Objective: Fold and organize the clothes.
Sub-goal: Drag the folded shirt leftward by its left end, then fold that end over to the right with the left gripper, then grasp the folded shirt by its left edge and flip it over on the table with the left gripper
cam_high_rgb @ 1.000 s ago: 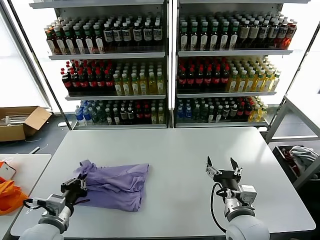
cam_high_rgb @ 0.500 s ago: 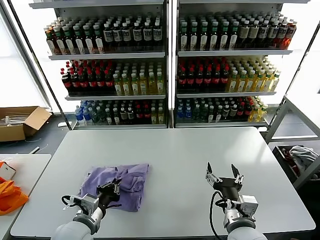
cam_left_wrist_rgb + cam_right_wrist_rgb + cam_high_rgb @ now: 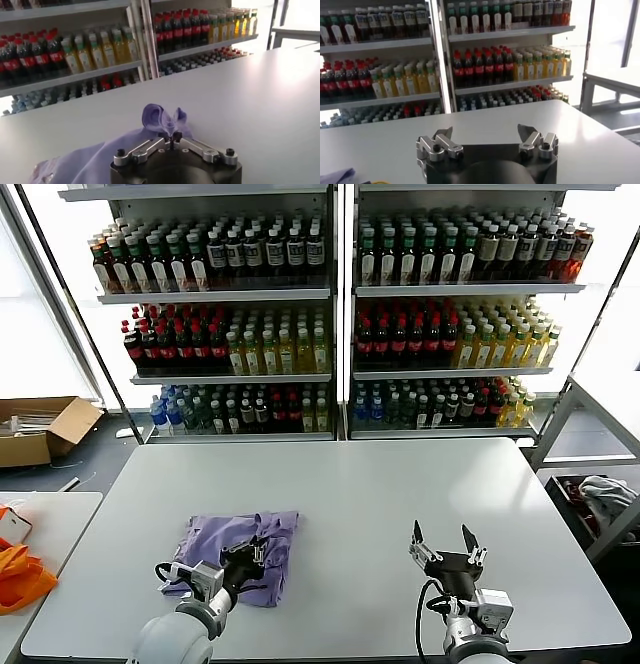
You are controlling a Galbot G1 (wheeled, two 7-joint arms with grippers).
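At the near edge of the desk (image 3: pixel 400 484), the left claw (image 3: pixel 247 560) is pinching a fold of the lavender T-shirt (image 3: pixel 238 541). In the left wrist view its fingers are pressed tight together on a raised tuft of the purple fabric (image 3: pixel 162 118), which is standing up just beyond the fingertips. The shirt is lying bunched and partly folded on the left half of the desk, toward the robot, with the left claw sitting over its right part.

On the right side, also near the robot, the right claw (image 3: pixel 443 544) is hovering above bare desk with its fingers spread wide and gripping nothing; the right wrist view is showing the two fingertips well apart (image 3: pixel 489 136). It is staying well apart from the shirt.

Beyond the desk, shelves (image 3: pixel 340 294) are carrying rows of bottled drinks. Off to the left, a cardboard box (image 3: pixel 40 427) is sitting on the floor, and an orange cloth (image 3: pixel 18 576) is lying on a side table.
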